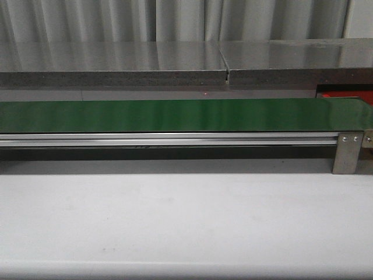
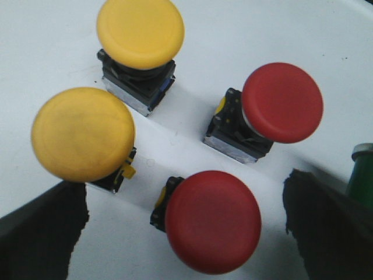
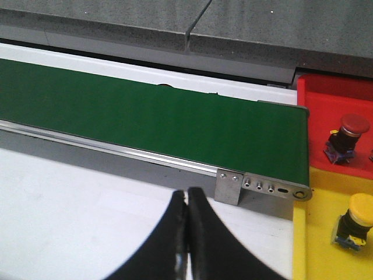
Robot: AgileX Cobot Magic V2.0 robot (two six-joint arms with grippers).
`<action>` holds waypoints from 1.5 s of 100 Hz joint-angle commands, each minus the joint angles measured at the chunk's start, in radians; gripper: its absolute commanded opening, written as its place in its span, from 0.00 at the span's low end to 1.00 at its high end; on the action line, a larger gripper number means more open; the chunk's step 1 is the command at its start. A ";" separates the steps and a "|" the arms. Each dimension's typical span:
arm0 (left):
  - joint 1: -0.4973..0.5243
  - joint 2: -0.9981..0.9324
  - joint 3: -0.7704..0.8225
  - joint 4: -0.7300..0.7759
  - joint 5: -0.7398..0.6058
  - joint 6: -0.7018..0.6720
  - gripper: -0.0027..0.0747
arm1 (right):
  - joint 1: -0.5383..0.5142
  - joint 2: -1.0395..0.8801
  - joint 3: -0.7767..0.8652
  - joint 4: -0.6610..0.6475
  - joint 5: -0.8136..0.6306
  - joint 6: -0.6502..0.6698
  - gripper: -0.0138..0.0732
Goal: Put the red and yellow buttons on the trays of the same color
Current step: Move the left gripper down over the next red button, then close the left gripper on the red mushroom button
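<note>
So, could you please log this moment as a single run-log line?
left gripper: open above four unsorted buttons | right gripper: shut, empty | belt: bare | red tray: at least two buttons | yellow tray: one yellow button

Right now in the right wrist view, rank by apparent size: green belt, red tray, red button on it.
1. green belt
2. red tray, partly cut off by the frame
3. red button

The red tray (image 1: 345, 93) shows only a sliver behind the green belt (image 1: 175, 115) in the front view.
</note>
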 commanded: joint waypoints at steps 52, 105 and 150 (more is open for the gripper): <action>0.000 -0.055 -0.033 -0.019 0.016 -0.008 0.34 | -0.001 0.002 -0.026 0.024 -0.060 -0.009 0.02; -0.027 -0.203 -0.033 -0.030 0.065 -0.008 0.01 | -0.001 0.002 -0.026 0.024 -0.060 -0.009 0.02; -0.052 -0.366 -0.019 -0.083 0.217 -0.008 0.01 | -0.001 0.002 -0.026 0.024 -0.059 -0.009 0.02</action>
